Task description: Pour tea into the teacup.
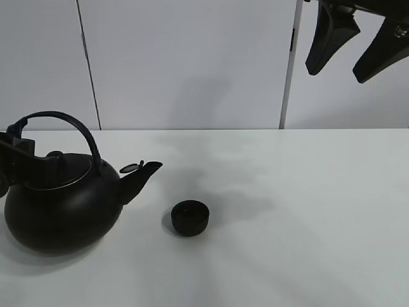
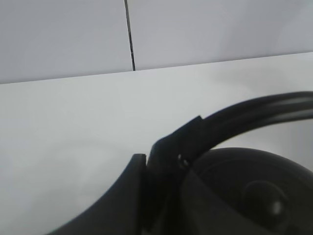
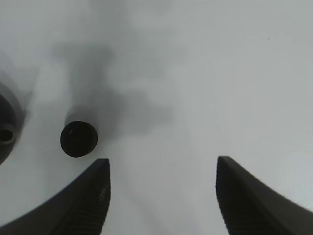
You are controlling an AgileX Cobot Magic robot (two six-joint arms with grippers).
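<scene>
The small black teacup (image 1: pixel 190 217) stands upright on the white table (image 1: pixel 307 211), just right of the kettle's spout (image 1: pixel 146 174). The big black kettle (image 1: pixel 61 208) is held upright at the left. My left gripper (image 1: pixel 15 153) is shut on the left end of the arched kettle handle (image 1: pixel 64 120); the left wrist view shows the gripper (image 2: pixel 164 152) clamped on the handle (image 2: pixel 254 110). My right gripper (image 1: pixel 351 48) hangs open and empty high at the top right. Its wrist view shows the gripper (image 3: pixel 161 196) looking down on the teacup (image 3: pixel 78 138). No tea stream is visible.
A white panelled wall (image 1: pixel 192 64) with dark vertical seams rises behind the table's far edge. The kettle's edge shows at the border of the right wrist view (image 3: pixel 7 128). Soft shadows lie on the table around the cup.
</scene>
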